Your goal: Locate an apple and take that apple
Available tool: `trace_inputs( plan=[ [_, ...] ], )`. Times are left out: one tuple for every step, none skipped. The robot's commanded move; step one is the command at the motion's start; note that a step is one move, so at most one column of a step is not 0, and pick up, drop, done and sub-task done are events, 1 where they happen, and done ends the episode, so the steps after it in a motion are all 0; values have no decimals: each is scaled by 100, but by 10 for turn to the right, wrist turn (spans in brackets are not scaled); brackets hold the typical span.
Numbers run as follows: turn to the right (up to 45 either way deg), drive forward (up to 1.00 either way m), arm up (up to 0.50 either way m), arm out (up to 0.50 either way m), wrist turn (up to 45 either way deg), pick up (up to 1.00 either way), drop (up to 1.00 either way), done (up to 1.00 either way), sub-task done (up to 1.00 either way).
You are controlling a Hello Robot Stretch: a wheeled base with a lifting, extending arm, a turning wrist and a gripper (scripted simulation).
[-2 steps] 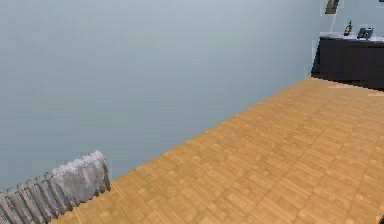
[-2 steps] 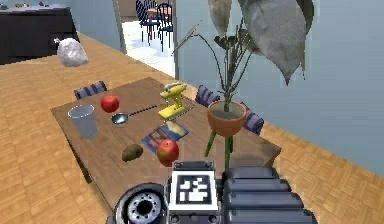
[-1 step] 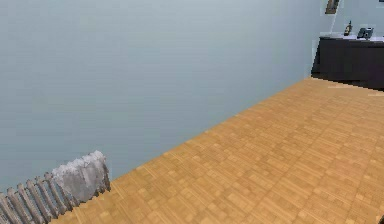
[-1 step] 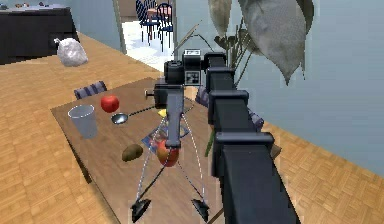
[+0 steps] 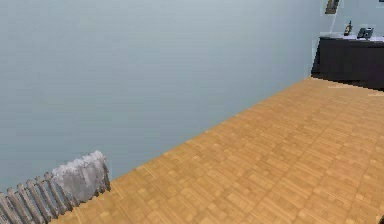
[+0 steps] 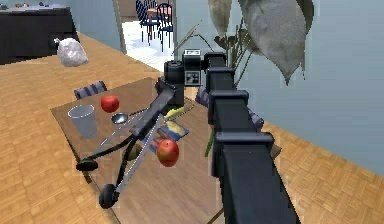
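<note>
1. On the low wooden table (image 6: 160,195) in the arm side view, a red apple (image 6: 168,152) lies just beside the dark arm (image 6: 240,150). A second apple (image 6: 110,103) lies farther toward the view's left, near a clear glass (image 6: 83,120).
2. The gripper (image 6: 98,180) stretches across the same tabletop, and its thin fingers run past the nearer apple on that apple's left. With the table and its clutter behind it, you can still tell that it has hold of nothing, and the fingers are spread apart.
3. Judging by this, the locating is done. Both fruits rest on the table, so the step in hand is lining up for the grasp.
4. The next move calls for you to pick one apple and bring the fingertips to either side of it. The nearer one looks the likelier choice, though the fingertips seem to lie beyond it, so expect some wrist or base correction.
5. Mind the glass beside the second apple, which could tip. The plant (image 6: 270,35) has large leaves hanging over the arm's far end.
</note>
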Motion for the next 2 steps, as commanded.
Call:
trace_inputs(
  plan=[
    [0,0,0,0,450,0,0,0,0],
    [0,0,0,0,450,0,0,0,0]
  ],
)
